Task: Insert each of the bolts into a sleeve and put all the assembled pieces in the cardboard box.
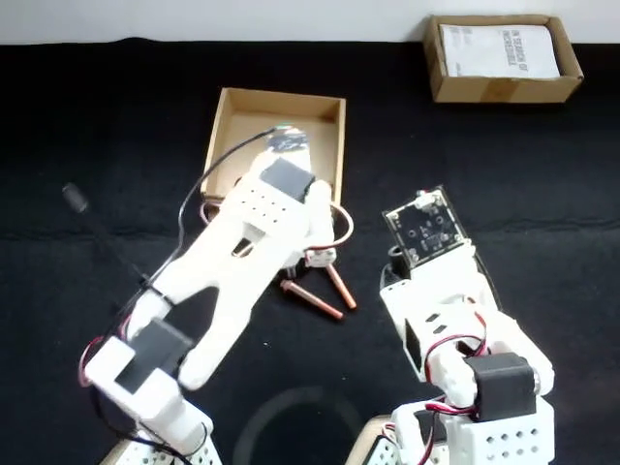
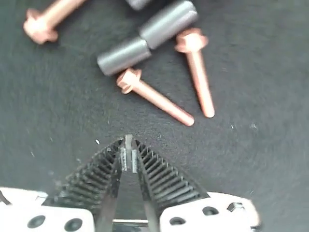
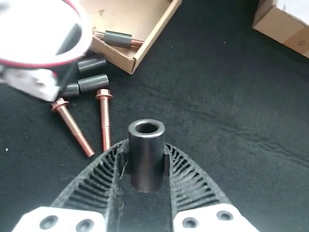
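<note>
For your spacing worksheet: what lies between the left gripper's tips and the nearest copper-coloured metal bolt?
The left wrist view shows bare black tabletop between left gripper and copper-coloured bolt.

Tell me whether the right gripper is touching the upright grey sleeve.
Touching. The right wrist view shows the right gripper shut on the sleeve, both fingers pressed against its sides.

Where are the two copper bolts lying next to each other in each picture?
High view: the two bolts poke out from under the left arm, just on the arms' side of the cardboard box.
Left wrist view: the bolts lie ahead of the shut left gripper.
Right wrist view: the bolts lie beyond the right gripper and its held sleeve.
Shared landmark: grey sleeves by the bolt heads in both wrist views.
</note>
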Controlling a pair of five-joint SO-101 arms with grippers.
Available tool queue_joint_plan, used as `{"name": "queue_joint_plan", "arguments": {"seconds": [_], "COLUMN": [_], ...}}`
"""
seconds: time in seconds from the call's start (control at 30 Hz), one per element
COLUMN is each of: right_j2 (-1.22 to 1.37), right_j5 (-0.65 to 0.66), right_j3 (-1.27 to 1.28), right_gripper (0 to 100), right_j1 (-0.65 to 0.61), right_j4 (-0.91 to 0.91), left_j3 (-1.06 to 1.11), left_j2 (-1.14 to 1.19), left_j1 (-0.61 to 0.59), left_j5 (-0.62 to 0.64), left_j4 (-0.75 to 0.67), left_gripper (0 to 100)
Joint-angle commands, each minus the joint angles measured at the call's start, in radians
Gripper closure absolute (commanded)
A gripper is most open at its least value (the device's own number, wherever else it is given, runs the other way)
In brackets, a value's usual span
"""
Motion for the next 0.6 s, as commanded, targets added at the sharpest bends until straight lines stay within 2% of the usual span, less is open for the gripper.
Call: {"name": "queue_joint_plan", "arguments": {"seconds": [0.0,0.13,0.33,0.43,0.57], "right_j2": [0.045,0.085,0.12,0.122,0.119], "right_j5": [-0.005,-0.006,-0.031,-0.031,-0.029], "right_j3": [-0.015,-0.044,-0.085,-0.084,-0.084], "right_gripper": [99.1,99.1,99.1,99.1,99.1], "right_j1": [-0.016,-0.016,-0.016,-0.016,-0.016], "right_j4": [-0.013,-0.013,-0.015,-0.018,-0.015], "left_j3": [-0.064,-0.065,0.015,0.056,0.143], "left_j2": [0.036,0.067,0.07,0.07,0.07], "left_j1": [-0.056,-0.021,0.09,0.107,0.056], "left_j5": [0.15,0.302,0.313,0.313,0.311], "left_j4": [0.018,0.023,-0.038,-0.066,-0.11], "left_gripper": [99,96,69,71,79]}}
